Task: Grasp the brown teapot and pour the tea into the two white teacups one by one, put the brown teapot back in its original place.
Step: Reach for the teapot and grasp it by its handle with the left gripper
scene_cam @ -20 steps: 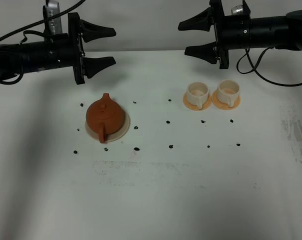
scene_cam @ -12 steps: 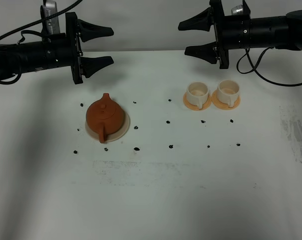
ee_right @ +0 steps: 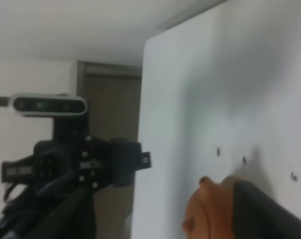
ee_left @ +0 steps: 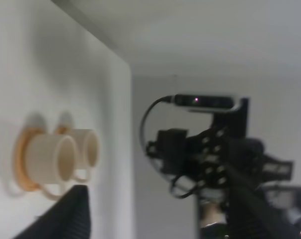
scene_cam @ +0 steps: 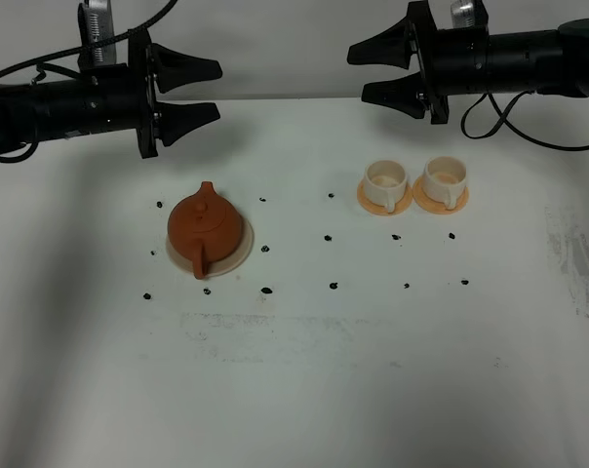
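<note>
- Exterior high view: white matt tabletop (scene_cam: 304, 390), faintly scuffed near the right edge and across the near middle; pale grey wall (scene_cam: 275, 39) behind the far edge; small black dot marks (scene_cam: 266, 290) in loose rows around the middle.
- Broad bare stretch along the near side; open tabletop between the two groups of things, crossed only by the dot marks.
- Squat reddish-brown clay teapot (scene_cam: 205, 222) left of centre, upright, lid on, seated on the round cream-beige coaster disc (scene_cam: 240, 250); handle toward the near edge, spout toward the far edge.
- Two small white cylindrical teacups (scene_cam: 384, 180) (scene_cam: 445, 176) right of centre, side by side, each on a small orange saucer (scene_cam: 369, 205); well apart from the teapot.
- Left gripper (scene_cam: 216, 89) raised over the far left of the table, black fingers spread wide, gripping nothing, aimed toward the middle; right gripper (scene_cam: 358, 74) raised over the far edge beyond the teacups, likewise spread and holding nothing, facing the left one.
- Left wrist view, blurred: left gripper (ee_left: 158, 219) spread, two dark fingers (ee_left: 71, 214) in frame; both teacups (ee_left: 46, 158) on orange saucers (ee_left: 20, 159) against the tabletop; the right arm (ee_left: 210, 154) facing the lens beyond the table edge.
- Right wrist view, blurred: right gripper (ee_right: 155, 219) spread, one dark finger (ee_right: 262, 211) partly covering the teapot (ee_right: 210, 211); dot marks (ee_right: 218, 151) nearby; table edge, then the left arm (ee_right: 75, 164) opposite.
</note>
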{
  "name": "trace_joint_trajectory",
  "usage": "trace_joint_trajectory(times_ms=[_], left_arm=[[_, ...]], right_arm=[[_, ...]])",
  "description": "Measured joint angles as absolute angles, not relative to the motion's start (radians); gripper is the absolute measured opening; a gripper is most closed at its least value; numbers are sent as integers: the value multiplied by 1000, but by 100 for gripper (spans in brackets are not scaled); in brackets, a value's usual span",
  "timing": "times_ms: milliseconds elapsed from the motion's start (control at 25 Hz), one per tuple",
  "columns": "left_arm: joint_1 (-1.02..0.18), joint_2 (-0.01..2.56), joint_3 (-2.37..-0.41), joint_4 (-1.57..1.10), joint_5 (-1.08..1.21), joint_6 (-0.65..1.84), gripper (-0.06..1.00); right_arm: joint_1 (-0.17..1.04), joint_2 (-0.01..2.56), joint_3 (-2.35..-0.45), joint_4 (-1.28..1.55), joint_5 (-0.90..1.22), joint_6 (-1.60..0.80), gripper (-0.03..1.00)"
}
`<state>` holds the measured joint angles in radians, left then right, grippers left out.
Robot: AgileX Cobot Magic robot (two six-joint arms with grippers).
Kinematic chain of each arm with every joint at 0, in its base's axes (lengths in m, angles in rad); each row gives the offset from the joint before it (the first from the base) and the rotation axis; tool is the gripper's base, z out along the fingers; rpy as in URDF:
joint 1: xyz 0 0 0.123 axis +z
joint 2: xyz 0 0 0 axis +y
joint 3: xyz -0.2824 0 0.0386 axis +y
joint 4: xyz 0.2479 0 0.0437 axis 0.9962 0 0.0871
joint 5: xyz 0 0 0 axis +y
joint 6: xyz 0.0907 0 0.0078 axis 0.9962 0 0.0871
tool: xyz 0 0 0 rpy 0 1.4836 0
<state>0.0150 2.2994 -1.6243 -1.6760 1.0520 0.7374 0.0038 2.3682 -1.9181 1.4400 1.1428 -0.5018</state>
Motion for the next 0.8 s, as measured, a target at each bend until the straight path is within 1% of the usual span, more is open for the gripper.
trace_joint_trajectory(times_ms=[120, 240, 480, 640, 800], left_arm=[[15, 2242, -1624, -1554, 1000, 802, 43], [11, 2168, -1624, -1384, 914, 814, 35], [-32, 2039, -1620, -1055, 762, 794, 26], [-77, 1950, -1543, -967, 608, 803, 20], [-106, 1845, -1413, -955, 405, 885, 16]], right_arm=[[4, 2338, -1918, 1375, 1091, -532, 54], [6, 2284, -1918, 1217, 1029, -541, 53], [35, 2167, -1918, 776, 934, -459, 53], [59, 2073, -1892, 633, 827, -404, 53], [81, 1951, -1800, 546, 690, -399, 51]])
